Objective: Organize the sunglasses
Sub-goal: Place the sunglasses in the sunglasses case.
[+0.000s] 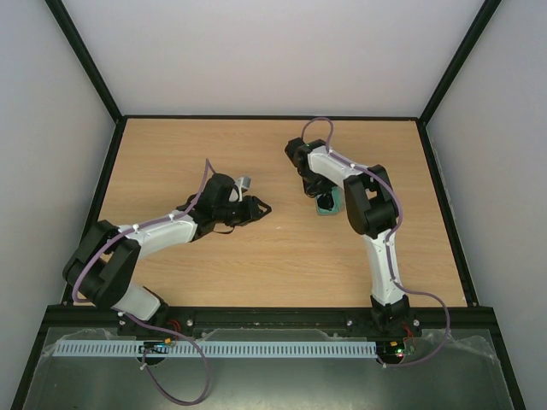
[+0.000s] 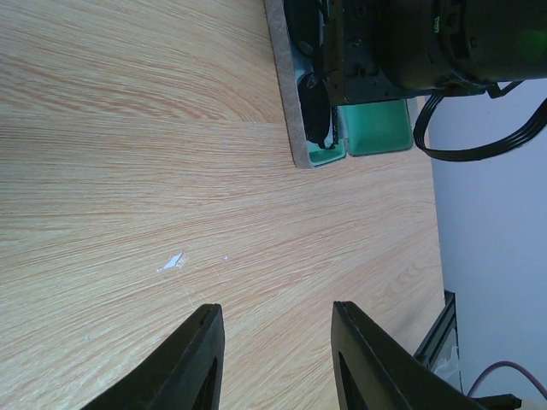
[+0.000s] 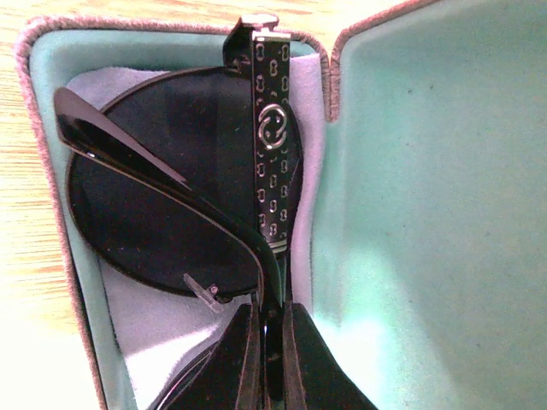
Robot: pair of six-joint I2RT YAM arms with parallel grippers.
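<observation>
The right gripper (image 3: pixel 269 312) is pressed together on the thin dark temple arm, patterned with silver links, of the round dark-lensed, wire-framed sunglasses (image 3: pixel 162 188). That arm runs from 12 o'clock down to the fingers at 6 o'clock. The sunglasses lie inside the open grey fabric case (image 3: pixel 26 60) with teal lining, on a pale blue soft cloth (image 3: pixel 162 329), and the lid (image 3: pixel 427 171) lies open toward 3 o'clock. From above, the case sits just at 3 o'clock of the middle of the light wooden table (image 1: pixel 282 265). The left gripper (image 2: pixel 275 309) is spread and empty above bare wood, at 9 o'clock of that middle. In its wrist view the case lies beyond it at 1 o'clock.
</observation>
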